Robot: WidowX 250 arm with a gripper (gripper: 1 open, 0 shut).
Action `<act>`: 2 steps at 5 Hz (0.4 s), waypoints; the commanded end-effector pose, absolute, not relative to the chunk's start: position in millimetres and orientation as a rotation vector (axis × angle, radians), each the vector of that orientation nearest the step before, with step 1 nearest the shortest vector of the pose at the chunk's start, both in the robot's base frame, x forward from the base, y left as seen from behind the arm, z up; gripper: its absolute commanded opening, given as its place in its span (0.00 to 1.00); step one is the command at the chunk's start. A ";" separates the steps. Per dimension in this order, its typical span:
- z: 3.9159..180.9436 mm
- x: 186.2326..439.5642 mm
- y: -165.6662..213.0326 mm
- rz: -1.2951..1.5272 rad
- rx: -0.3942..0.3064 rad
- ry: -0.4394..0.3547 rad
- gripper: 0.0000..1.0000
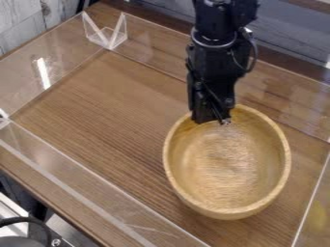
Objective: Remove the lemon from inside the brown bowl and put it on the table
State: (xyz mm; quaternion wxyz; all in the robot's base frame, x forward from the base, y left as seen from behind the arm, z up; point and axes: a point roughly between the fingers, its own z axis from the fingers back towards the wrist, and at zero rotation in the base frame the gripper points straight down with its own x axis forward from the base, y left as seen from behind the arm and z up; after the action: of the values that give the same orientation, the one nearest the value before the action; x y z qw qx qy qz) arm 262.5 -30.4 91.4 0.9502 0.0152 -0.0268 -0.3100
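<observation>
The brown bowl sits on the table at the right front, and its pale inside shows nothing in it. The lemon is not visible anywhere in this view. My black gripper hangs straight down over the bowl's far rim. Its fingers are shut together, with the tips at or touching the inner side of that rim. Nothing yellow shows between the fingers.
Low clear acrylic walls edge the tabletop on the left and front. A small clear acrylic stand sits at the back left corner. Bare wood stretches to the left of the bowl.
</observation>
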 end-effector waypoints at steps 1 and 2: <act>107.6 275.7 -27.2 -0.613 0.052 -0.119 0.00; 106.9 278.1 -24.4 -0.602 0.057 -0.121 0.00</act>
State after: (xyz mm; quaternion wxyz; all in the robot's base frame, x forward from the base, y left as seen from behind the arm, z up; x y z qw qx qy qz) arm 263.7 -25.0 89.1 0.9538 0.0194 -0.0237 -0.2987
